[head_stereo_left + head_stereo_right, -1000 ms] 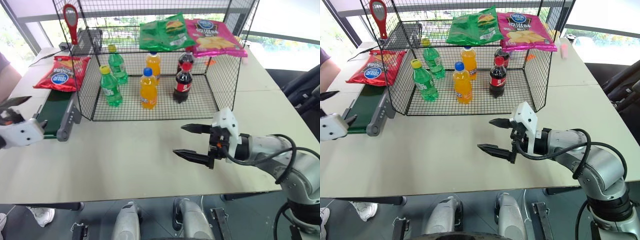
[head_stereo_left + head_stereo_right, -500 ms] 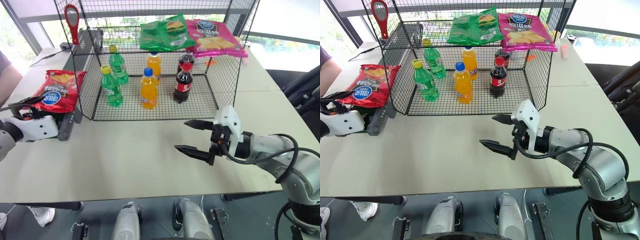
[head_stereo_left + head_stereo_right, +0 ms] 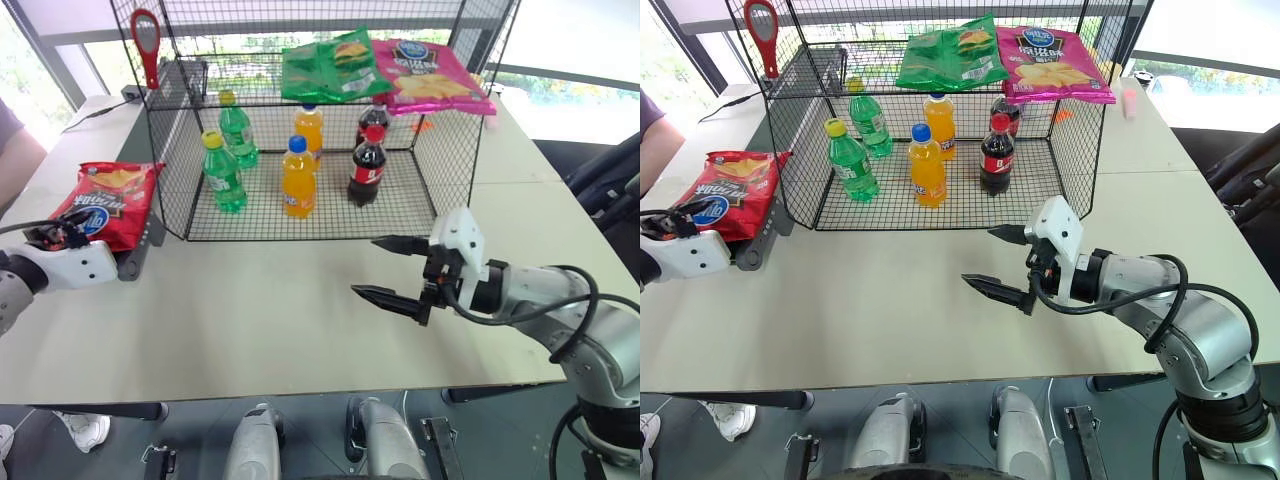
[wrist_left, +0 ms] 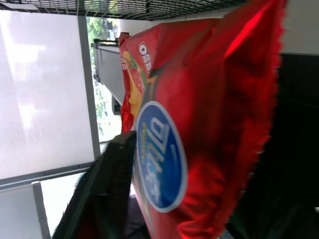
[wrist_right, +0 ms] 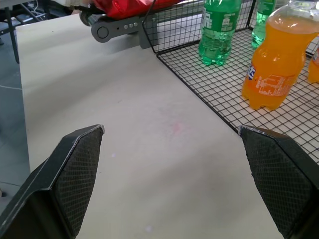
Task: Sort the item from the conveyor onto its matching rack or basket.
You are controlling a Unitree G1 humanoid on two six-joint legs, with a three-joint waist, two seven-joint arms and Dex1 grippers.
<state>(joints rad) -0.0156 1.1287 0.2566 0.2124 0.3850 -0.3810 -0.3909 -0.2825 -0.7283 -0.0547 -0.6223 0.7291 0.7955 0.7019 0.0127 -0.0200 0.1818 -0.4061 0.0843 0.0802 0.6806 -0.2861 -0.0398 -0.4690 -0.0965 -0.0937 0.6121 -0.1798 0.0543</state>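
The left gripper (image 3: 62, 232) is at the tabletop's left edge, right at the near end of the red chip bag (image 3: 108, 203), and its black fingers (image 4: 112, 184) lie against the bag's printed face beside the blue oval logo; whether they have actually pinched the bag cannot be told from the pictures. The bag lies over the near end of the conveyor (image 3: 140, 255), of which the grey frame end with its roller shows just beyond the bag's lower right corner. The right gripper (image 3: 392, 270) hangs over the bare middle of the tabletop (image 3: 250, 310), nearer its front edge, with its two fingers spread wide apart and nothing between them. Behind it stands the black wire mesh cage (image 3: 440, 150), set toward the tabletop's far edge. On its flat upper wire shelf (image 3: 250, 98) rest a green chip bag (image 3: 325, 68) and a pink chip bag (image 3: 432, 75), side by side at the right end. On the cage floor below stand two green bottles (image 3: 222, 172), two orange bottles (image 3: 296, 178) and two dark cola bottles (image 3: 367, 165), all upright. A red-rimmed round object (image 3: 145, 38) on a handle rises at the cage's far left corner. A person's arm (image 3: 18, 160) shows past the tabletop's left edge.
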